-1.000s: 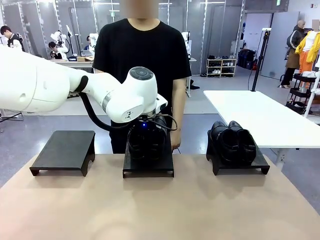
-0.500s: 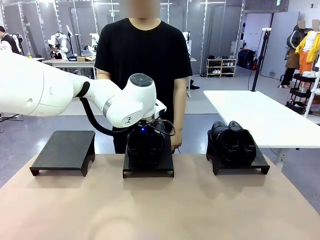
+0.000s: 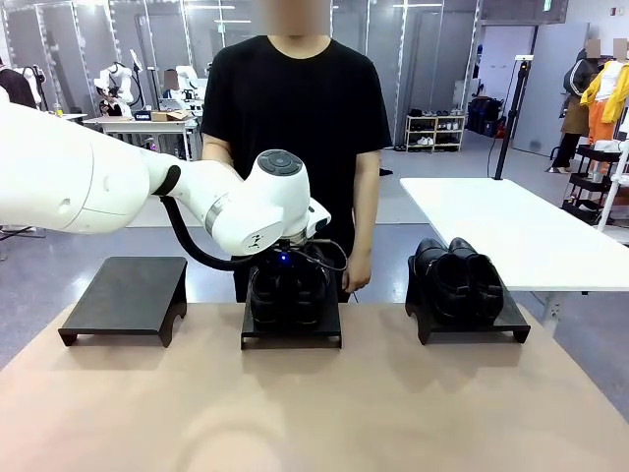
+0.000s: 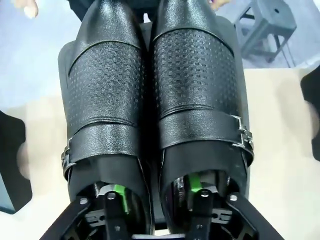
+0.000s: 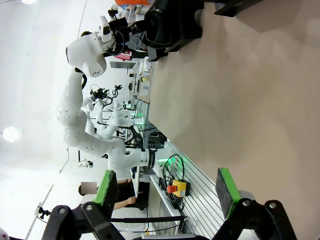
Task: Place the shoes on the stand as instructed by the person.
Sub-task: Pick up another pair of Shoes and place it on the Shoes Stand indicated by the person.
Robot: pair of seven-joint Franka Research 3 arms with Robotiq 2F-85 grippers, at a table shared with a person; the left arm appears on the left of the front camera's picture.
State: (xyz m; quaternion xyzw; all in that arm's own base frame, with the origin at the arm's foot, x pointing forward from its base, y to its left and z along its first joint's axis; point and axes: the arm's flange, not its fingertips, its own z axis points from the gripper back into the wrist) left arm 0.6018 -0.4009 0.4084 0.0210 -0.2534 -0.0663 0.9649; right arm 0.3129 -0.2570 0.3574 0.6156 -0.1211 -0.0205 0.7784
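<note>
One pair of black glossy shoes (image 3: 285, 290) sits on the middle stand (image 3: 292, 336). My left gripper (image 3: 287, 267) reaches down into it. In the left wrist view each shoe (image 4: 150, 100) has one green-padded finger (image 4: 117, 191) inside its opening, and the two fingers pinch the shoes' inner walls together; the left gripper (image 4: 156, 187) is shut on the pair. The other pair (image 3: 458, 280) rests on the right stand (image 3: 472, 329). The person (image 3: 285, 108) stands just behind the middle stand, arms hanging. My right gripper (image 5: 165, 192) is open above the bare tabletop.
The left stand (image 3: 126, 295) has nothing on it. The brown tabletop (image 3: 314, 413) stretches in front of the stands. A white table (image 3: 511, 226) stands off to the right. The person's hand (image 3: 359, 270) hangs close behind the middle stand.
My left arm has sunk a little over the middle stand with the shoes. The person has shifted slightly to the right.
</note>
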